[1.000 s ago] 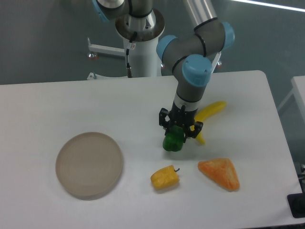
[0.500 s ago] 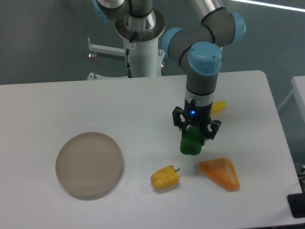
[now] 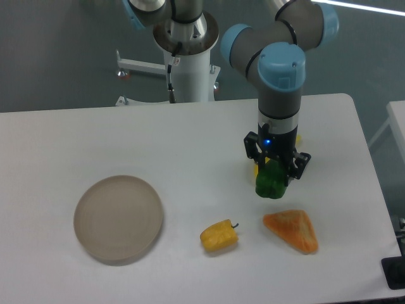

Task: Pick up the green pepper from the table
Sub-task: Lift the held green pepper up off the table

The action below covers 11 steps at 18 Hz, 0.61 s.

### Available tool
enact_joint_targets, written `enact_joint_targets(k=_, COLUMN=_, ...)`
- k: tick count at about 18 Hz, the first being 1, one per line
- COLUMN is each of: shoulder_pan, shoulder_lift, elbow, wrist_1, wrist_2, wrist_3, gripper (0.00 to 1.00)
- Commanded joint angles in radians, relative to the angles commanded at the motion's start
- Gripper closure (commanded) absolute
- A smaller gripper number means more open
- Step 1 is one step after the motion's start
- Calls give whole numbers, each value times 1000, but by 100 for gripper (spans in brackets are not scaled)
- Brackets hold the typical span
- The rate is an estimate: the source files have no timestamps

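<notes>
Gripper [image 3: 274, 175] of ours clamps the green pepper [image 3: 271, 183] above the worktop [image 3: 190, 145], an orange wedge [image 3: 292, 230] just below it.

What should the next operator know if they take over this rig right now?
Gripper: shut on the green pepper, fingers on either side of it.
Green pepper: in the jaws, above the table, just up-left of the orange wedge. It looks clear of the tabletop, but one view cannot confirm the gap.
Nearby: yellow pepper in front, round plate far to the left, banana mostly hidden behind the arm.
Done: pepper grasped and apparently lifted.
Left: confirm it is off the table and hold the grip steady; no release.
</notes>
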<state>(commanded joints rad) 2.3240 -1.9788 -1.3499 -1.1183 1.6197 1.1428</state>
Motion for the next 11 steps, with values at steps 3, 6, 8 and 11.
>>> enact_joint_targets(k=3, shoulder_pan=-2, shoulder_lift=1, elbow=-3, wrist_1=2, wrist_2=17, wrist_3=29, gripper=67)
enact_joint_targets(k=6, shoulder_pan=-3, shoulder_lift=0, elbow=3, wrist_1=5, wrist_2=17, wrist_3=28, gripper=67)
enact_joint_targets(k=8, shoulder_pan=-5, shoulder_lift=-3, elbow=11, wrist_1=5, wrist_2=17, wrist_3=25, gripper=67)
enact_joint_targets(k=11, shoulder_pan=-6, shoulder_lift=-8, elbow=17, wrist_1=6, wrist_2=17, wrist_3=22, gripper=67)
